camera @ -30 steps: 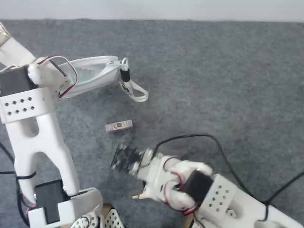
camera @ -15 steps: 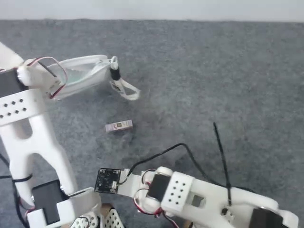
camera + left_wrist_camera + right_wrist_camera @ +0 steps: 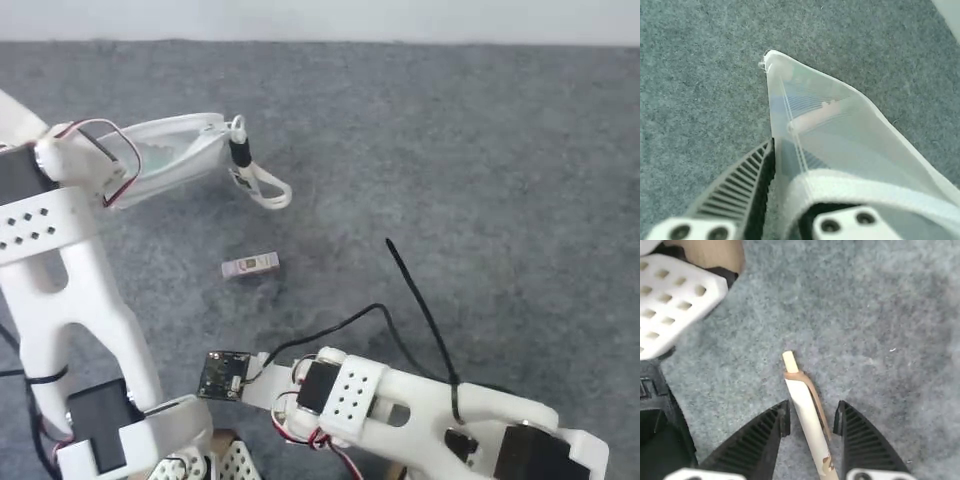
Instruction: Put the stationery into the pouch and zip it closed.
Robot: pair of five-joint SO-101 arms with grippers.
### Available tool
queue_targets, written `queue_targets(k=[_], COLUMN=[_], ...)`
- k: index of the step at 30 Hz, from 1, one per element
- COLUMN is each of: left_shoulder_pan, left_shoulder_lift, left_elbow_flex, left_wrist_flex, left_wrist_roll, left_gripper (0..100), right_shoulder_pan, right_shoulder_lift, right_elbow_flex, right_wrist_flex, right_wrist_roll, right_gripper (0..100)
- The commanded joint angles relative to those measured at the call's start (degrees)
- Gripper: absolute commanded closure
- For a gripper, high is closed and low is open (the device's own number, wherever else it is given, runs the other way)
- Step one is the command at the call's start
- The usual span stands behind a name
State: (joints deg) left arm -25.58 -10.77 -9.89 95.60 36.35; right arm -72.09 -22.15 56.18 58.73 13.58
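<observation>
From above, the pouch (image 3: 175,150) is being held near the table's (image 3: 500,150) far left corner, a small stationery block (image 3: 250,265) lying mid-table. On the left wrist, the left gripper (image 3: 771,150) is clamping the pouch's rim. On the right wrist, the right gripper (image 3: 811,412) is straddling a pen (image 3: 799,387), jaws apart. Closing off-centre risks rolling it away.

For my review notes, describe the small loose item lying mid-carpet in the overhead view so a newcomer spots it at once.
In the high view, start at the white pouch at the upper left of the grey carpet and go down past its strap loop. There, alone on bare carpet, lies a small pale pinkish block, perhaps an eraser: short, rectangular, touched by nothing.
</observation>
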Motion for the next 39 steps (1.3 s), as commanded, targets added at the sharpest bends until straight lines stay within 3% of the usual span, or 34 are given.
queue_targets(k=[1,9,28,39], left_shoulder_pan=[-0.35,-0.35,-0.35,-0.35], left_shoulder_lift=[-3.69,-3.69,-3.69,-3.69], left_elbow_flex=[-0.22,-0.22,-0.22,-0.22], left_wrist_flex=[-1.85,-1.85,-2.02,-2.02], left_wrist_roll=[1.05,1.05,1.05,1.05], left_gripper=[99,99,99,99], right_shoulder_pan=[-0.13,3.82,4.0,9.01], right_shoulder_lift=[0.31,0.92,1.01,11.47], right_elbow_flex=[-1.67,-3.69,-3.52,-5.71], right_wrist_flex=[1.8,3.38,3.12,2.24], right_wrist_roll=[0.18,0.18,0.26,0.18], right_gripper=[86.1,86.0,86.1,86.1])
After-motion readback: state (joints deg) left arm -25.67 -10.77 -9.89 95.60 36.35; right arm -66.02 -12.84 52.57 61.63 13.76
